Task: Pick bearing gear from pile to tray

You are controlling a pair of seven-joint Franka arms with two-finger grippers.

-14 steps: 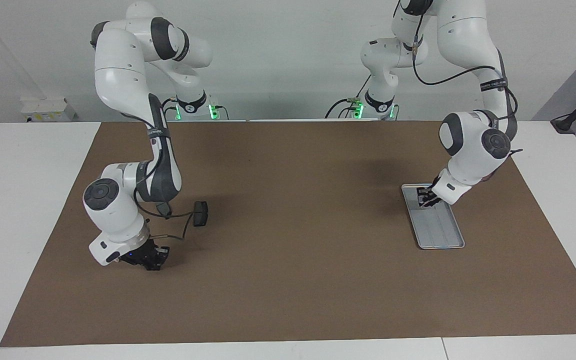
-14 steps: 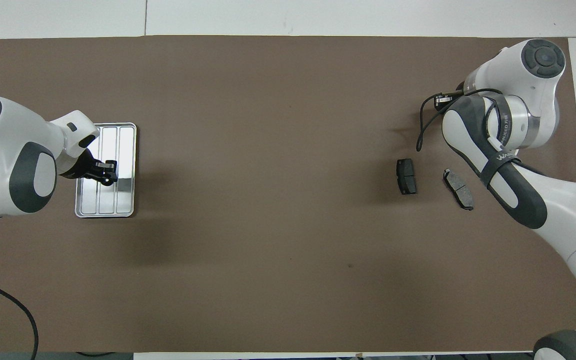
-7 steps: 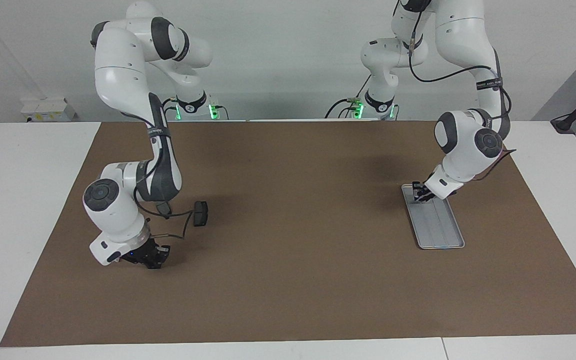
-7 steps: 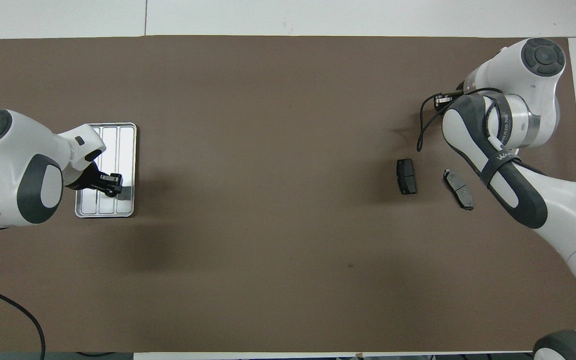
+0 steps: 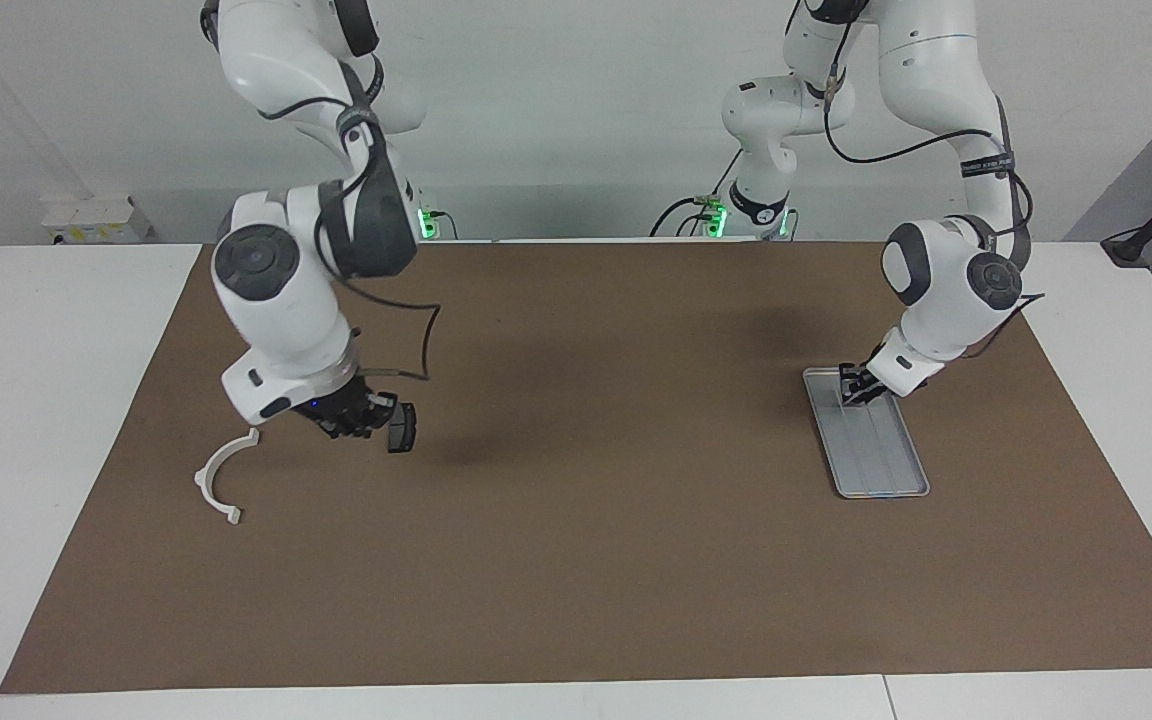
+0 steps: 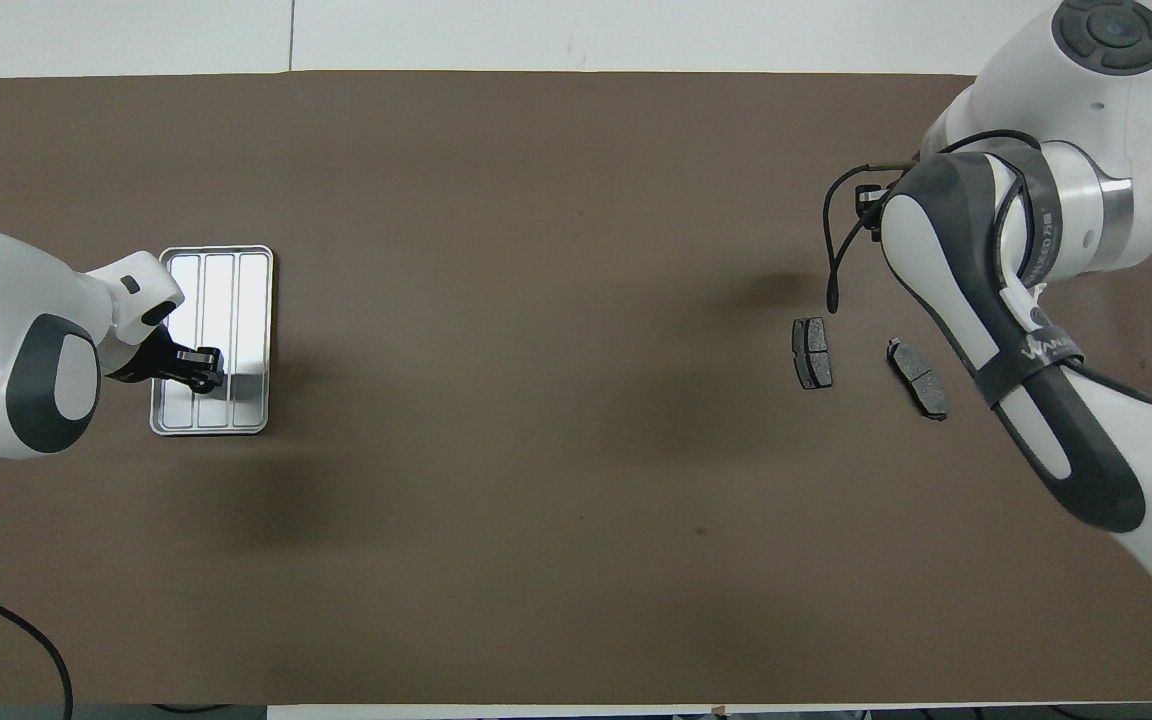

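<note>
The silver tray (image 5: 876, 460) lies toward the left arm's end of the table and also shows in the overhead view (image 6: 236, 290). My left gripper (image 5: 854, 386) hangs low over the tray's end nearer the robots, as the overhead view (image 6: 202, 368) also shows. The pile lies at the right arm's end: a white curved bracket (image 5: 221, 478) and a dark brake pad (image 5: 401, 428). Two brake pads (image 6: 812, 352) (image 6: 916, 377) show from overhead. My right gripper (image 5: 351, 415) is raised above the pile, between the bracket and the pad. No bearing gear can be made out.
A brown mat (image 5: 586, 560) covers the table, with white tabletop around it. The right arm's body (image 6: 996, 260) hides the bracket and the right gripper in the overhead view. A black cable (image 5: 426, 335) loops beside the right wrist.
The right arm has risen from low over the mat and swung toward the brake pad, uncovering the white bracket. The left gripper has shifted slightly over the tray's near end.
</note>
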